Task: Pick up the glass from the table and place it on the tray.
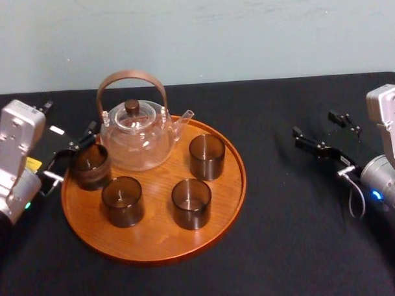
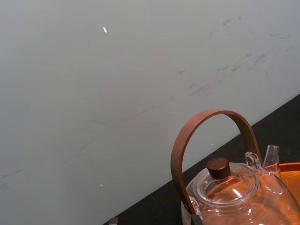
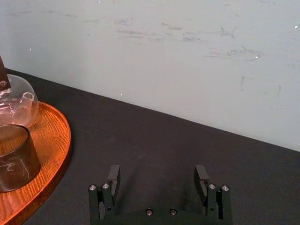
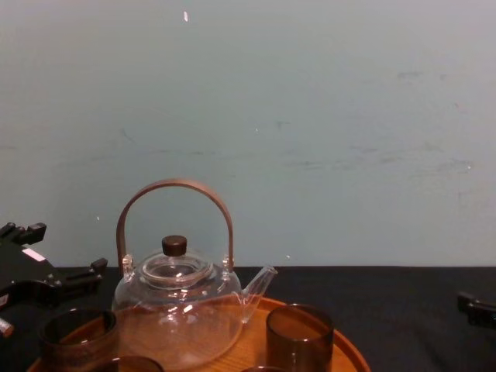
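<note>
Left gripper (image 1: pixel 73 152): fingers spread wide, above and behind glass (image 1: pixel 89 167), not clamped on it as far as head view shows. Glass upright on tray (image 1: pixel 155 243), at 9 o'clock, just inside rim, near teapot (image 1: pixel 135 134) at 11 o'clock. Three like glasses (image 1: pixel 191 203) on tray at 2, 5 and 7 o'clock.

Right gripper (image 3: pixel 157 174): fingers wide, holding nothing, idle over table (image 1: pixel 285 249), well apart from tray at 3 o'clock.

Judgement: placing looks done; left to do is drawing arm clear without nudging glass.

The tray (image 4: pixel 347 353) and glass (image 4: pixel 76 335) run off the chest view's bottom edge.
</note>
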### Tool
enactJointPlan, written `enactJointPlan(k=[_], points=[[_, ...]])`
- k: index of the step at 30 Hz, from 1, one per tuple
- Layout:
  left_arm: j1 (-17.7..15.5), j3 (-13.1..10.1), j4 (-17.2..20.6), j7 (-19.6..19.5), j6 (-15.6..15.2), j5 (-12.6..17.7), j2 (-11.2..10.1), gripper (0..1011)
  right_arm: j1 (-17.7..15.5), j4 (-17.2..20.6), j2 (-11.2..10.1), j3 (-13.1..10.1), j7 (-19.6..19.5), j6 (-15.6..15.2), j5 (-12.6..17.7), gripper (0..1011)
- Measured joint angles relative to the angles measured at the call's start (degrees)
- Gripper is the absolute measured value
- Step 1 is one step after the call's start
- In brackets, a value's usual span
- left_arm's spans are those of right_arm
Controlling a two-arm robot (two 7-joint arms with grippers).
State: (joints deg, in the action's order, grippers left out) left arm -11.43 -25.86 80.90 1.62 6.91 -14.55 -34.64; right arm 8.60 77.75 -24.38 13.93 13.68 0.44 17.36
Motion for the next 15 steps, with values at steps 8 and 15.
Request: enactJointPlan(k=[8,15], points=[[0.00,0.00,0.00,0.00,0.00,0.00,0.00,1001,0.00,-0.01,-0.06,0.05,0.08,-0.02,0.00,1002],[0.00,0.00,0.00,0.00,0.00,0.00,0.00,1001,0.01,-0.01,-0.11,0.09,0.13,-0.01,0.05,1002]])
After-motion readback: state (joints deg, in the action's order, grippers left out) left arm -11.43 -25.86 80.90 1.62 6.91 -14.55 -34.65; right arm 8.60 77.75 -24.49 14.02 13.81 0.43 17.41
